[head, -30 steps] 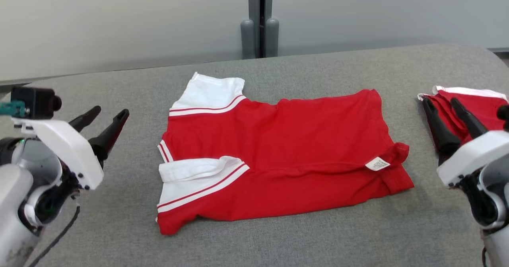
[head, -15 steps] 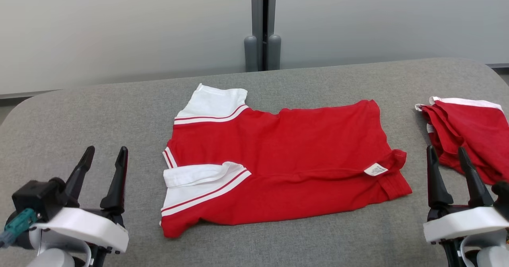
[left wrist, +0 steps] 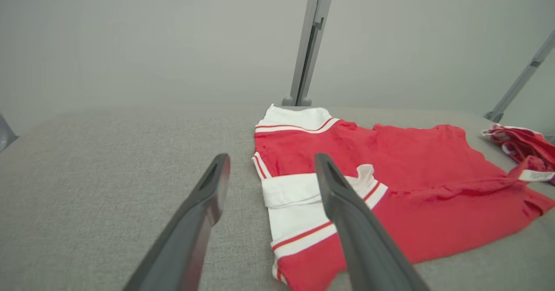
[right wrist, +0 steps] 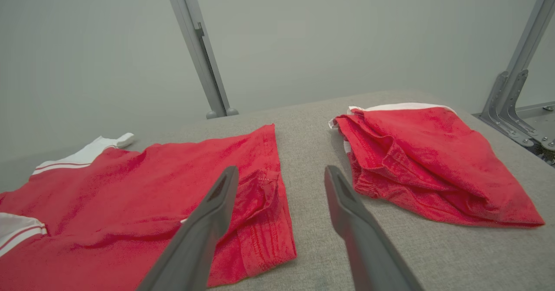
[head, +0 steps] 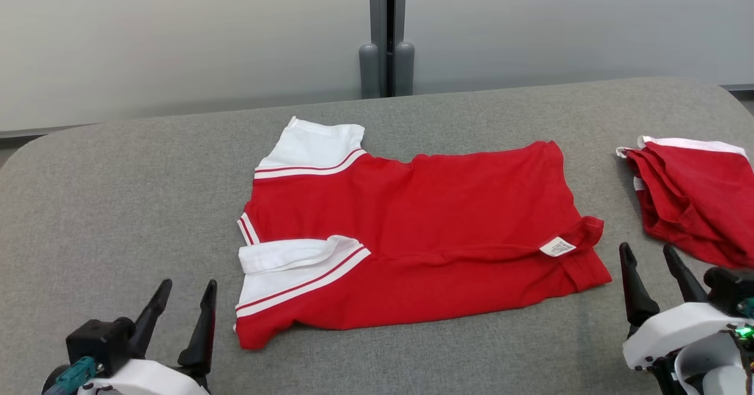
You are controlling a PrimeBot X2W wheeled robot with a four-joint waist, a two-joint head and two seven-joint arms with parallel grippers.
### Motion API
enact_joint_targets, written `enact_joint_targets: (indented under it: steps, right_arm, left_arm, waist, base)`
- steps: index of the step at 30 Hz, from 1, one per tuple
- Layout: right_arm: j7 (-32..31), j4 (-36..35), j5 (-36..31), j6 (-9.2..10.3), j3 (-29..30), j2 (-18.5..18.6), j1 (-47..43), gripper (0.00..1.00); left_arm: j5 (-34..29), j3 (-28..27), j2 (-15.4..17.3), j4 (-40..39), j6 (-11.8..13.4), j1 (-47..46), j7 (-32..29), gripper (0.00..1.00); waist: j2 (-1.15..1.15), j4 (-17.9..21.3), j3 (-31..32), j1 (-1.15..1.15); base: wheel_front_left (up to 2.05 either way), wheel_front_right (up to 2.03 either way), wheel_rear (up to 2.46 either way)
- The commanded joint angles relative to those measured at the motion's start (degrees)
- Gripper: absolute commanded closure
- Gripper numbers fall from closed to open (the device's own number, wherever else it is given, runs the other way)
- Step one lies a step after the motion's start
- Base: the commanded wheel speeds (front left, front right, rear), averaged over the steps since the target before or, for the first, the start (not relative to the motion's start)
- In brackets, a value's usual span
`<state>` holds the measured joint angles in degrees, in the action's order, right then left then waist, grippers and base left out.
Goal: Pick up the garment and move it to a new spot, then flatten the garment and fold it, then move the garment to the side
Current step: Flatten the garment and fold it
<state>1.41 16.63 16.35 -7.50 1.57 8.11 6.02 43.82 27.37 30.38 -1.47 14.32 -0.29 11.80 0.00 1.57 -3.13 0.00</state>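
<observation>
**Jaws apart on both sides, nothing gripped**

Head view takes in both tools. Right wrist view adds a grey metal bracket (right wrist: 505, 96) past the right edge of the grey cloth-covered worktop (right wrist: 303, 152). Red fabric garment with white striped sleeves (head: 412, 230) lies flat mid-worktop, between left tool (head: 188, 284) and right tool (head: 646, 249), apart from both. Both tools spread wide, empty. Crumpled red garment (head: 695, 201) by right edge.

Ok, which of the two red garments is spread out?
The shirt in the middle of the table, its white sleeves at its left end. The other garment, at the right edge, is bunched in folds.
</observation>
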Motion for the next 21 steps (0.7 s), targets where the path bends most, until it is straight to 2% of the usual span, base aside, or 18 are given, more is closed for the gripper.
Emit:
enact_joint_targets:
  steps: [1, 5, 10, 14, 21]
  right_arm:
    - [-1.60, 1.28, -0.89, 0.01, -0.32, 0.72, 1.19, 0.00]
    - [-5.33, 4.63, -0.76, 0.02, -1.38, 1.20, 3.34, 0.00]
    - [-9.64, 9.33, -1.01, 0.02, -3.48, 1.74, 6.61, 0.00]
    - [-10.87, 11.62, -0.62, 0.02, -5.39, 2.02, 8.03, 0.00]
    - [-12.08, 16.70, -2.37, 0.02, -4.99, 1.87, 10.57, 0.00]
  left_arm:
    - [0.35, 0.38, 0.47, 1.04, -0.21, -0.19, -1.26, 0.00]
    - [0.96, 2.57, 0.26, 2.94, -1.31, -1.78, -5.37, 0.00]
    - [2.97, 4.95, -1.82, 5.68, -3.86, -3.91, -8.96, 0.00]
    - [3.78, 5.95, -2.80, 8.62, -5.50, -5.45, -10.16, 0.00]
    - [4.77, 7.49, -3.84, 11.98, -7.19, -7.45, -12.80, 0.00]
  waist:
    - [0.00, -0.12, -0.64, 0.00]
    - [0.00, -0.31, -2.00, 0.00]
    - [0.00, -0.66, -4.33, 0.00]
    - [0.00, -0.97, -5.49, 0.00]
    - [0.00, -1.38, -7.17, 0.00]
  base:
    - [0.00, 0.00, 0.00]
    - [0.00, 0.00, 0.00]
    - [0.00, 0.00, 0.00]
    - [0.00, 0.00, 0.00]
    - [0.00, 0.00, 0.00]
